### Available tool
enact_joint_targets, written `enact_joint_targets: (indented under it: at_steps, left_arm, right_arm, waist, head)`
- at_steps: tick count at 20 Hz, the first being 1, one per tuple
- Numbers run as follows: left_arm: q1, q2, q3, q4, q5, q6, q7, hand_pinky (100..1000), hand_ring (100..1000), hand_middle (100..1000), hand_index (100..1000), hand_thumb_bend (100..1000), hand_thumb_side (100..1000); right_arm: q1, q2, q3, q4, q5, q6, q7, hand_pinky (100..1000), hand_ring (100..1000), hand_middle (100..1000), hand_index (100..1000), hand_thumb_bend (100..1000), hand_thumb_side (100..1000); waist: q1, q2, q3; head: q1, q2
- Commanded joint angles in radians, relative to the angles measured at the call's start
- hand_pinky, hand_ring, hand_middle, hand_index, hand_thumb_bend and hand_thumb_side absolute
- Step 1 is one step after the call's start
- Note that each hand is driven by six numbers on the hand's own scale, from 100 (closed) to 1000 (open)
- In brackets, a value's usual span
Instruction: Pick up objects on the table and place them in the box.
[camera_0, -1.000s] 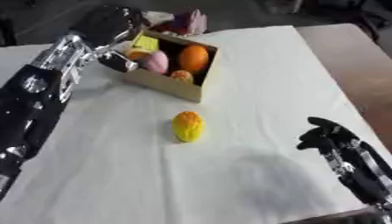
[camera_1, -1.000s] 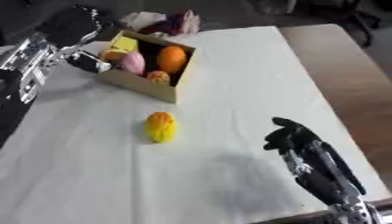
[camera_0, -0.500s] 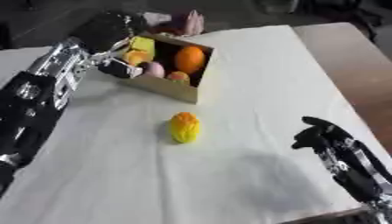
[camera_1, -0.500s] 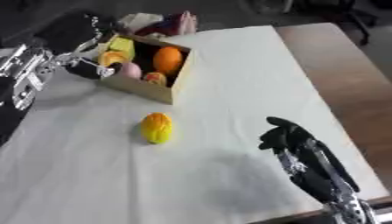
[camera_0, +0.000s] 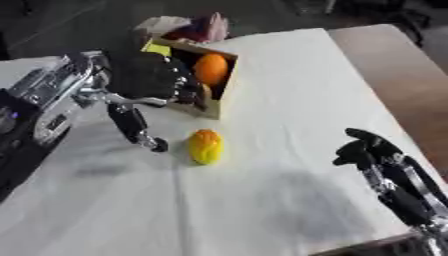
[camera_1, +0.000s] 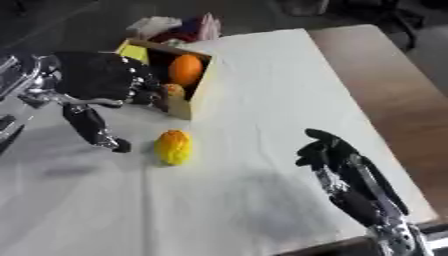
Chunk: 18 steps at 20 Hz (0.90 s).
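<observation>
Nearest the camera, the right robot hand (camera_0: 372, 150) rests idle at the lower right of the white-covered surface (camera_0: 289, 90), its fingers fairly open and holding nothing, well apart from the work. Mid-surface lies 1 yellow-and-orange fruit (camera_0: 206, 146), alone and touched by neither hand, so it appears to be the 1 object left to pick up. Just to its left the left robot hand (camera_0: 144, 80) hangs over the near side of the box, its thumb pointing down toward the cloth with the tip near the fruit but not on it; its fingers look relaxed and it carries nothing, which suggests it is placed between box and fruit for the next grasp. Beyond it stands 1 wooden box (camera_0: 221, 92), set toward the far left. Inside shows 1 orange (camera_0: 211, 69) and 1 smaller orange-brown piece (camera_1: 174, 90) beside the hand; 1 yellow piece shows at the far left corner, and other contents are hidden behind the hand. Behind the box sits a heap of pink and white items (camera_0: 197, 26), too unclear to count.
</observation>
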Motion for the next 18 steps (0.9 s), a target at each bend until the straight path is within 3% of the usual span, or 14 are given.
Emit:
enact_joint_targets:
  at_steps: [1, 7, 13, 15, 18]
  left_arm:
    - [-0.008, 0.007, 0.006, -0.007, 0.009, -0.024, -0.05, 799, 787, 783, 876, 487, 416]
    - [-0.01, -0.125, 0.003, 0.141, -0.052, -0.037, -0.109, 801, 786, 779, 872, 458, 411]
    - [-0.013, -0.185, 0.013, 0.268, -0.136, -0.079, -0.066, 794, 766, 757, 855, 429, 399]
    - [-0.01, -0.2, 0.019, 0.292, -0.155, -0.084, -0.043, 765, 707, 687, 803, 371, 365]
    - [-0.007, -0.21, 0.049, 0.284, -0.129, -0.07, 0.008, 668, 510, 477, 622, 105, 252]
  right_arm:
    - [-0.012, -0.011, -0.005, -0.019, 0.005, -0.002, -0.003, 704, 622, 617, 880, 100, 586]
    - [-0.015, -0.008, 0.001, -0.018, -0.001, -0.003, 0.002, 704, 621, 617, 880, 100, 588]
    - [-0.018, -0.006, 0.002, -0.018, -0.002, -0.002, 0.002, 704, 621, 616, 879, 100, 587]
    - [-0.019, -0.004, 0.002, -0.017, -0.002, -0.002, 0.002, 704, 620, 616, 879, 100, 587]
    - [-0.02, -0.003, 0.0, -0.017, -0.002, -0.002, 0.0, 704, 620, 616, 879, 100, 587]
  waist:
    - [-0.006, -0.015, -0.006]
    - [-0.014, -0.008, -0.013]
    - [-0.017, -0.005, -0.015]
    - [-0.019, -0.005, -0.016]
    - [-0.021, -0.005, -0.015]
  head:
    - [0.003, -0.007]
    - [0.014, -0.007]
    - [0.018, -0.01]
    - [0.02, -0.011]
    - [0.019, -0.013]
